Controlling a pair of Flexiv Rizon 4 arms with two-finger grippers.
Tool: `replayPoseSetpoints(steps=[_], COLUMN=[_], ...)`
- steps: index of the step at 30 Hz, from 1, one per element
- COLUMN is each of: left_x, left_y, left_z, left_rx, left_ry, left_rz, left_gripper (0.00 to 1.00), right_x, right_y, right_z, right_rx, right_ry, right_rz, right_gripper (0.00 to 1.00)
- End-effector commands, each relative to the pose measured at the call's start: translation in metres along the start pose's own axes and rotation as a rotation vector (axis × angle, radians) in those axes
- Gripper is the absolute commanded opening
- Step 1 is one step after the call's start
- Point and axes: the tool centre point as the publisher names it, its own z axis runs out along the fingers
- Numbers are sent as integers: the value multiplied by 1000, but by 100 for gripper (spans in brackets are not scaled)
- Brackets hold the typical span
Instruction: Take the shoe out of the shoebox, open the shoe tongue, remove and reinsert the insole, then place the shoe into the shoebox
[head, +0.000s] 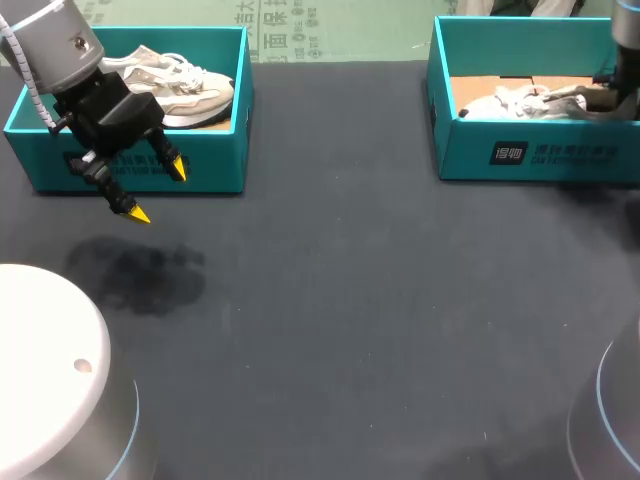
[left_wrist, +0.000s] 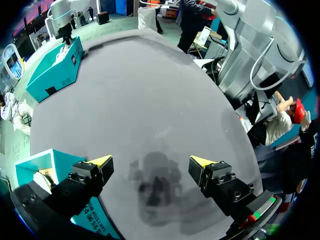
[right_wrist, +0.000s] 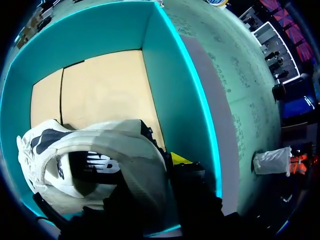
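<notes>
From above, the white shoe (head: 525, 102) is in the teal shoebox (head: 540, 155) at upper right, with the right arm (head: 628, 50) reaching in. At upper left the left tool (head: 155, 188) hangs spread before a second shoebox (head: 215, 165) holding a pale shoe (head: 185, 85). The dark table (head: 380, 300) lies open between them. In the left wrist view, the tips stand wide apart over bare cloth. In the right wrist view, the shoe, showing a dark logo, is seen against the cardboard floor (right_wrist: 100, 85) near the box wall. The right tool (right_wrist: 170, 167) is at its heel; I cannot tell its grip.

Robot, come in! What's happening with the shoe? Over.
Left gripper jaws open, hovering over table. Right gripper down in right shoebox, at the shoe; grip unclear. Shoe going back in. Nothing seen blocking it.
</notes>
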Motion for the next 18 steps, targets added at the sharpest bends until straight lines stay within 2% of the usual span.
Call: replayPoseSetpoints(steps=[1, 18], left_x=[1, 1], left_y=[0, 0], left_z=[0, 0], left_rx=[-3, -3], left_ry=[-1, -1], left_rz=[1, 1], left_gripper=[100, 100], right_x=[3, 8], right_y=[7, 3], right_z=[8, 30], right_rx=[23, 80], right_ry=[2, 32], right_rz=[0, -12], right_gripper=[0, 0])
